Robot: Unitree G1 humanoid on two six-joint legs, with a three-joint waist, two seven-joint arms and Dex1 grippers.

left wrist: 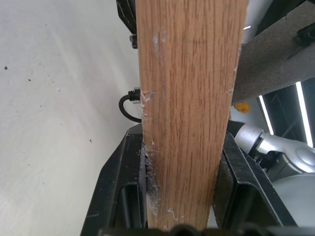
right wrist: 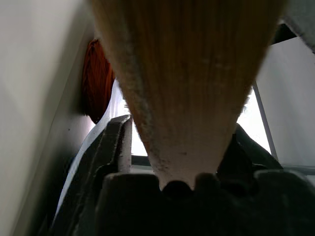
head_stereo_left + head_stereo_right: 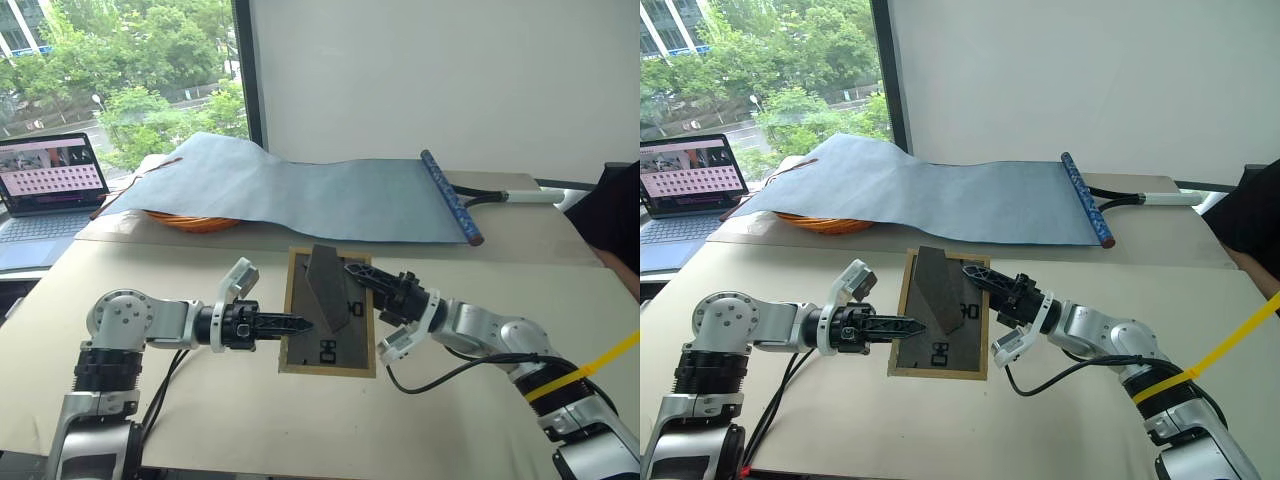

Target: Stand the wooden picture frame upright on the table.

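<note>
1. Head view: wooden picture frame (image 3: 328,318) is raised over the desk (image 3: 200,420), back panel facing me, easel leg (image 3: 329,288) swung out for support.
2. Left wrist view: my left pincer (image 3: 300,324) pinches its left rail for steadiness.
3. Right wrist view: my right pincer (image 3: 352,270) is closing on its right rail.

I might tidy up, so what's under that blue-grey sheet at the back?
An orange basket-like thing pokes out beneath the blue-grey fabric sheet at its left end. Anything else under it is covered.

A white wall (image 3: 440,70) stands behind, with a window (image 3: 120,70) showing green trees at left.
</note>
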